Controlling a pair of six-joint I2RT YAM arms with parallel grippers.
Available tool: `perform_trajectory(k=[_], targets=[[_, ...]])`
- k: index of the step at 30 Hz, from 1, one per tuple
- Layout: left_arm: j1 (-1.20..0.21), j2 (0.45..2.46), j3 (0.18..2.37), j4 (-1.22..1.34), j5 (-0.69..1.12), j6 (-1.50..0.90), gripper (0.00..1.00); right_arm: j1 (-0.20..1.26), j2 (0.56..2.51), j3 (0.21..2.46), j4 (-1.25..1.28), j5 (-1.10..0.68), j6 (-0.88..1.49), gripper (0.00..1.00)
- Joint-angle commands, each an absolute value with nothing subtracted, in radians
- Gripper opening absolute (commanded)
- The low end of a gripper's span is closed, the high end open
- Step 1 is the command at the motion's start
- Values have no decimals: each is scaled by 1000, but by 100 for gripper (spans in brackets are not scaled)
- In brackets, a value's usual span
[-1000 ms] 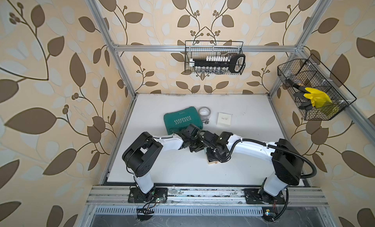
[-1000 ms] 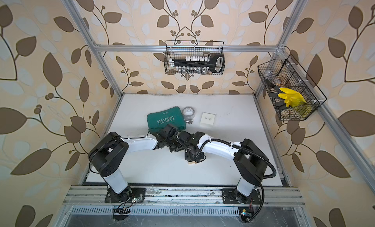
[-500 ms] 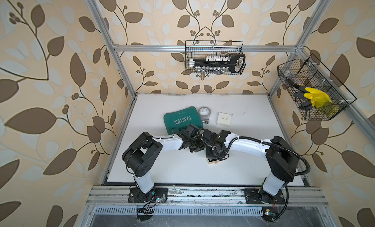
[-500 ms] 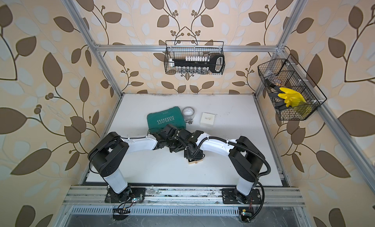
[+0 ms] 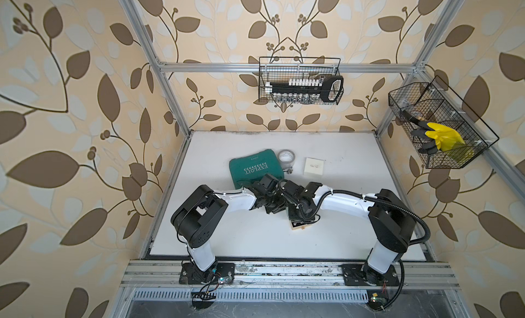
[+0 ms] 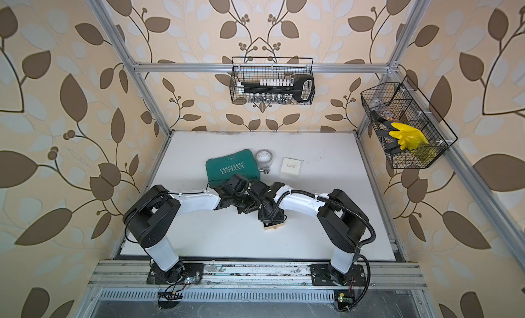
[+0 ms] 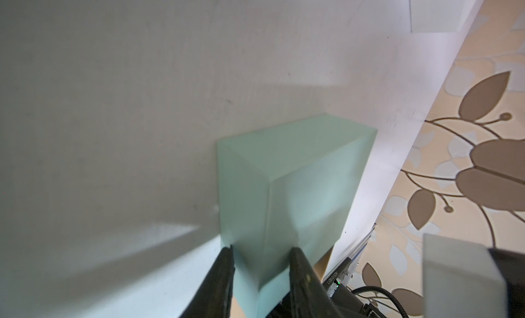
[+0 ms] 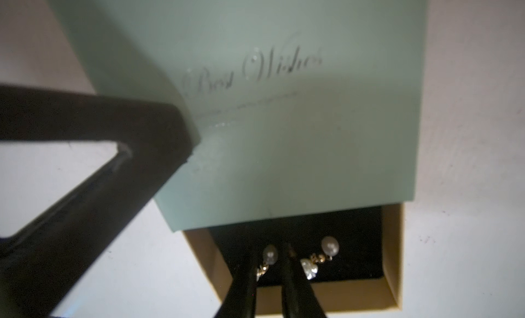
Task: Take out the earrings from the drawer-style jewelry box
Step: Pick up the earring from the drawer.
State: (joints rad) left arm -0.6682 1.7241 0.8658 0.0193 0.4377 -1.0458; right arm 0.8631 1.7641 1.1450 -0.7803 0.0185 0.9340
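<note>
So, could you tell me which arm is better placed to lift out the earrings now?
Right. The right end effector straddles one earring in the open drawer, while the left end effector is clamped on the box, steadying it.

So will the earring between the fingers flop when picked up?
Probably: the earring has a pearl on a tiny chain, so it should dangle. The round pearl might slip from the fingers. Being so small, it is likely light.

The table [image 5: 227, 240] lies open near and right. A green case [image 5: 255, 168], tape roll [image 5: 286, 156] and cream box [image 5: 314, 166] crowd the far middle; a mint sleeve [image 8: 284, 117] roofs the far part of the drawer [image 8: 393, 245].
</note>
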Motion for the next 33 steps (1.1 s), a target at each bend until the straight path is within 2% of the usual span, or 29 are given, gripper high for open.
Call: perform_trajectory(k=[1,17,33], targets=[[-675,1711,859,3,444,-1025,34,860,1786,1152,-784,18,932,18],[-677,1713,850,11,449,-1025,33,861,1776,1136,-765,24,928,8],[-677,1721,850,17,447,-1025,33,878,1708,1154,-806,36,916,5]])
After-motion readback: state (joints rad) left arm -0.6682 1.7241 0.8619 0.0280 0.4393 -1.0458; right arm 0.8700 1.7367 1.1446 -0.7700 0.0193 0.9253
